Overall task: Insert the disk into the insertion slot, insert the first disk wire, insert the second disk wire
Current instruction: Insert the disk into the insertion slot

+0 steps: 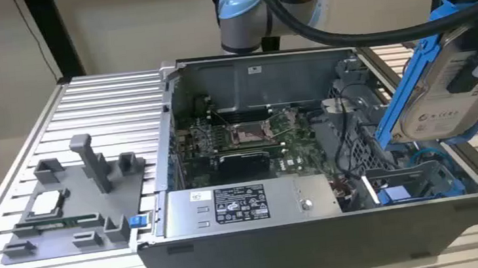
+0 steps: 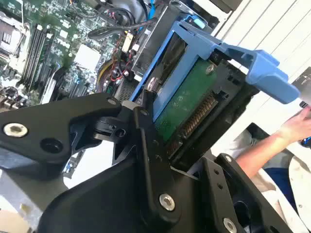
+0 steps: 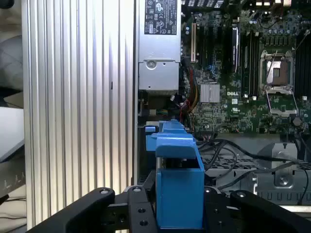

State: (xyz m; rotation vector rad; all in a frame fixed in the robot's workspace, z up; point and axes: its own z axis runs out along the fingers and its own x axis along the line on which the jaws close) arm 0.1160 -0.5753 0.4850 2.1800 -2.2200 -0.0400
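My gripper is shut on the disk, a silver drive with a white label in a bright blue carrier. I hold it tilted in the air above the open computer case, at the exterior view's right. Below it, in the case's front right corner, sits the drive bay with blue parts and loose cables. The second wrist view shows the disk's green circuit board and the blue carrier between my black fingers. In the first wrist view the carrier stands edge-on inside my gripper.
A grey labelled power-supply box lies along the case's front, with the motherboard behind it. A grey fixture with small parts sits on the slatted aluminium table at the exterior view's left. A person's arm is nearby.
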